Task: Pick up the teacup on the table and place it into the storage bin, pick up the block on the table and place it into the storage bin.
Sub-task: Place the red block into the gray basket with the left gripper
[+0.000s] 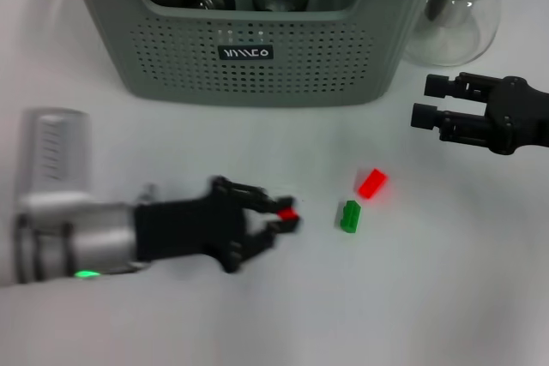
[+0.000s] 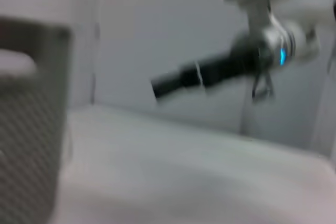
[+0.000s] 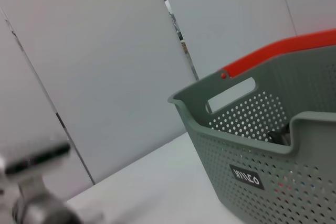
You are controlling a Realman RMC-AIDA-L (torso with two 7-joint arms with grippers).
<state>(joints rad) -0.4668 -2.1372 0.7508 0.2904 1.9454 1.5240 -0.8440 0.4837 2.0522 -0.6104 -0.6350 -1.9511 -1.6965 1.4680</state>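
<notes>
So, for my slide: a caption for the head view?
Left gripper grips a red block before the storage bin; right gripper hovers.

My head camera looks steeply down on the counter (image 1: 429, 297); both wrist cameras sit low, facing sideways, and all three catch the storage bin (image 1: 257, 57).
</notes>
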